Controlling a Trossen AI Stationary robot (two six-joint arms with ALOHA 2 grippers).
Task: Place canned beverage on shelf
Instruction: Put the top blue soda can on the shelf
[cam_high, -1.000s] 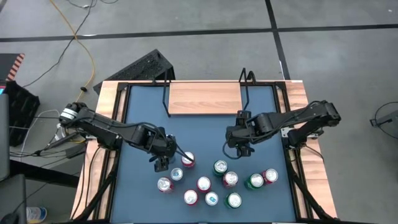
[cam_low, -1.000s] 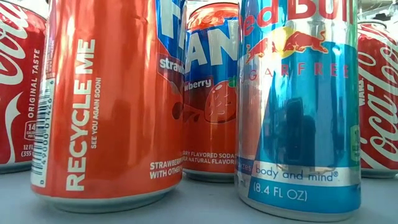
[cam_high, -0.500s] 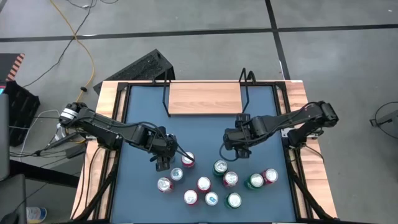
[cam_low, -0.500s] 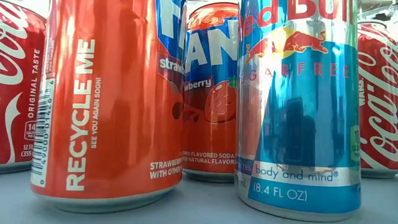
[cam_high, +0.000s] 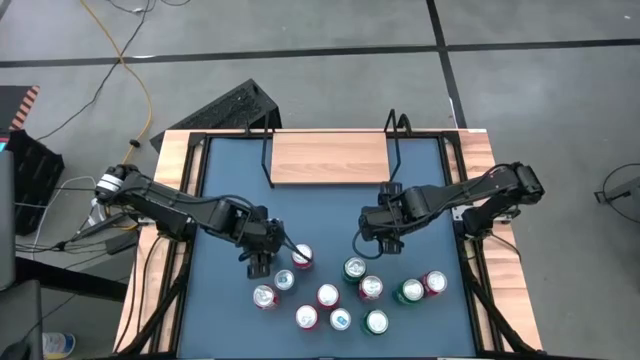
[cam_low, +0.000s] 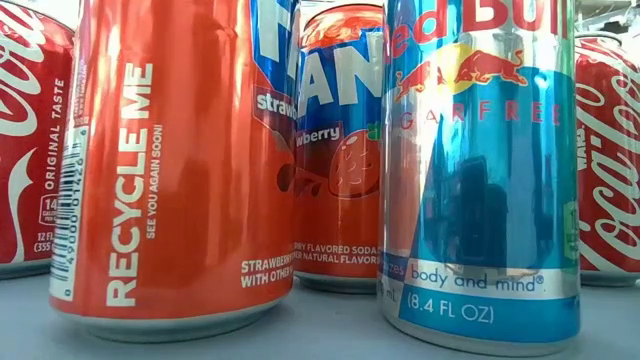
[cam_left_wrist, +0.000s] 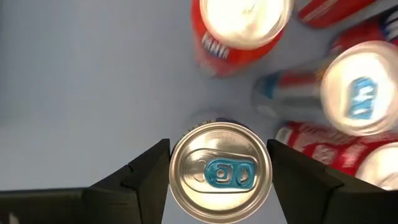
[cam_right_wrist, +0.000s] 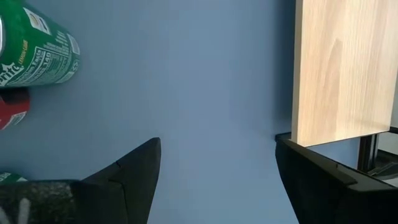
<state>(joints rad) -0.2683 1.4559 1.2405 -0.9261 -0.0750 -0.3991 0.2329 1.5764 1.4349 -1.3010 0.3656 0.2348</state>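
We see the left gripper (cam_left_wrist: 219, 171) with jaws closed on the slim blue-tab can (cam_left_wrist: 219, 172) well short of the shelf (cam_high: 329, 158); rigid, smooth, likely slippery, so hold mid-body; right gripper (cam_right_wrist: 217, 168) jaws open, empty, beside shelf.

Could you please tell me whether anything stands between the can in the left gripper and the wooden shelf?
Nothing visible does: bare blue table top lies between the can in the left gripper and the shelf. The right gripper hangs off to the side.
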